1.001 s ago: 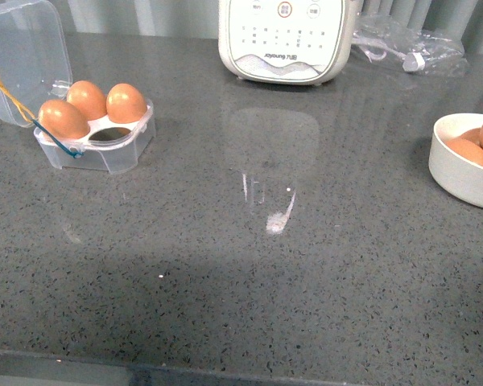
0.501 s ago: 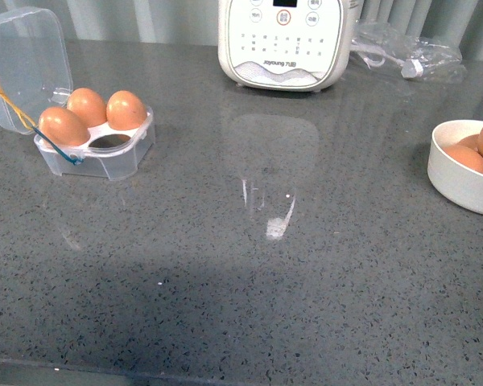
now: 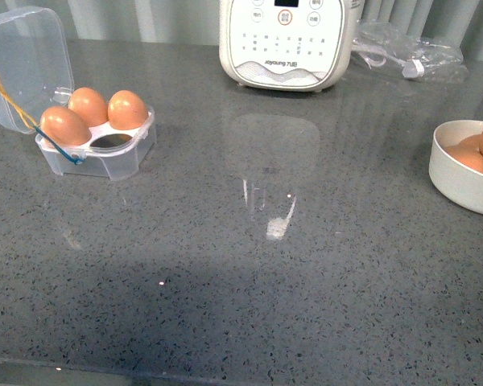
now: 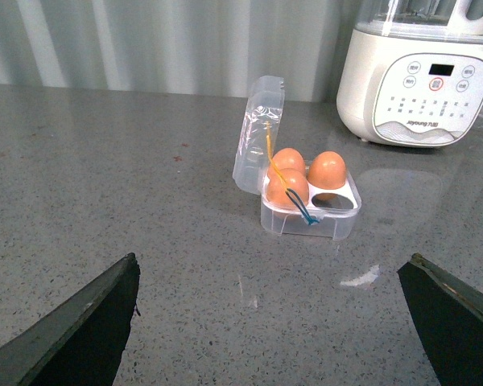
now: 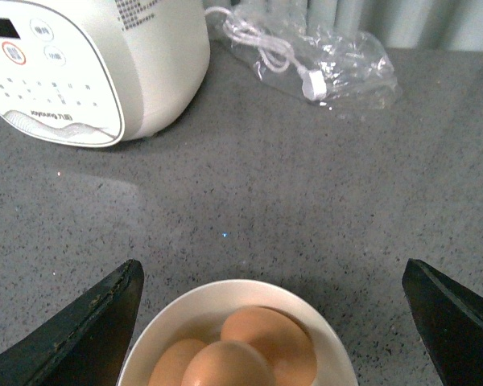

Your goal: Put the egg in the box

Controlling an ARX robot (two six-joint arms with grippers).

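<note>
The clear plastic box [image 3: 97, 145] stands at the left of the grey counter with its lid open. It holds three brown eggs [image 3: 127, 109] and one cell is empty. It also shows in the left wrist view [image 4: 310, 213]. Several more brown eggs [image 5: 266, 342] lie in a round white bowl [image 5: 189, 318], which shows at the right edge of the front view [image 3: 459, 181]. My left gripper [image 4: 274, 322] is open and empty, well short of the box. My right gripper [image 5: 274, 322] is open and empty above the bowl. Neither arm shows in the front view.
A white kitchen appliance [image 3: 286, 40] with a control panel stands at the back middle. A clear plastic bag with a white cable [image 3: 406, 52] lies at the back right. The counter's front edge runs along the bottom of the front view.
The front view has shifted slightly over the last second. The box, eggs and bowl have not moved on the counter.
</note>
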